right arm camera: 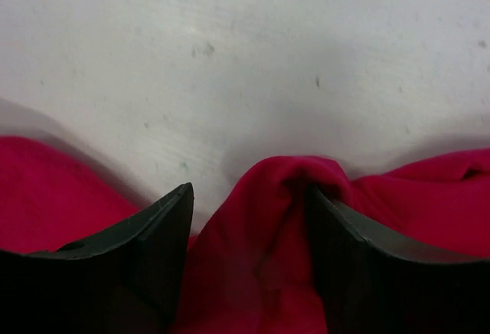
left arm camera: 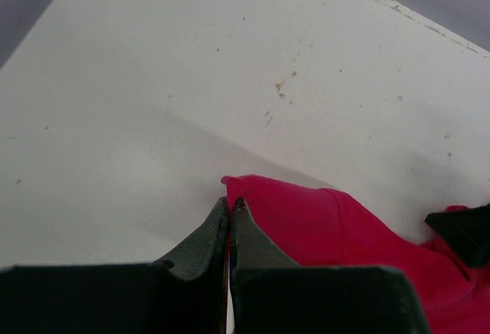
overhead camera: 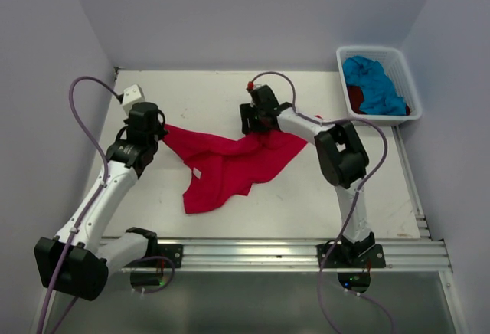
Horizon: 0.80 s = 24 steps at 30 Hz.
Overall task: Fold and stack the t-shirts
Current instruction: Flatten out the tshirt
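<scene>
— Red-pink t-shirt (overhead camera: 230, 162), where?
— Crumpled mid-table (overhead camera: 306, 196), stretched between both grippers.
— Left gripper (left arm camera: 231, 202)?
— Jaws pinched tight on the shirt's left corner.
— Right gripper (right arm camera: 249, 192)?
— Jaws parted, a raised fold of the shirt between them, touching one finger, not clamped.
— Basket (overhead camera: 341, 62)?
— White, far right corner. Turquoise t-shirt (overhead camera: 374, 85) bunched on top, dark red t-shirt (overhead camera: 354, 98) under it.
</scene>
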### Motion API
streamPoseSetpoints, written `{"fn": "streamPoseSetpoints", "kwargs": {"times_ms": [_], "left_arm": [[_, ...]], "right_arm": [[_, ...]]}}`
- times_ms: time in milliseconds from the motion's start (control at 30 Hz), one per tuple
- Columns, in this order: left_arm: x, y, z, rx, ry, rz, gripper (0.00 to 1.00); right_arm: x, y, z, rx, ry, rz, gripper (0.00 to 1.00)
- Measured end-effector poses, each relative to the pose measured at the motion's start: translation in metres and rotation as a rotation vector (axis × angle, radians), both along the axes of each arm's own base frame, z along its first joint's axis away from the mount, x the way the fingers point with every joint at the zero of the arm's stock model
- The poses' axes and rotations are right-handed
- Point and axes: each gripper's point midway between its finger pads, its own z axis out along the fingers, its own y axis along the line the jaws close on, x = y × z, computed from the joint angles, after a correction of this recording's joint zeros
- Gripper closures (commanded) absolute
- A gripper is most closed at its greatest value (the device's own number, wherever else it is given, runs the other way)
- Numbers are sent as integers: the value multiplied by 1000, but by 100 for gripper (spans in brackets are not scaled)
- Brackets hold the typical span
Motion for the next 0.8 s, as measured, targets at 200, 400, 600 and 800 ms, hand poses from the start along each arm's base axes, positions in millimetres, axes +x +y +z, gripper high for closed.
{"fn": "streamPoseSetpoints", "kwargs": {"times_ms": [200,400,600,800], "left_arm": [[0,-4,-6,-10,17,-20,100],[0,-6,-7,-24,18,-22,100],[0,-6,-9,-25,21,-21,100],[0,-8,-9,-29,21,-28,100]], "right_arm": [[-30,-27,28,-11,-35,-26,35],[-34,-41,94,42,-185,-71,35],[-48,-59,143,87,-273,-135,45],[-87,-72,105,120,-147,-177,73]]}}
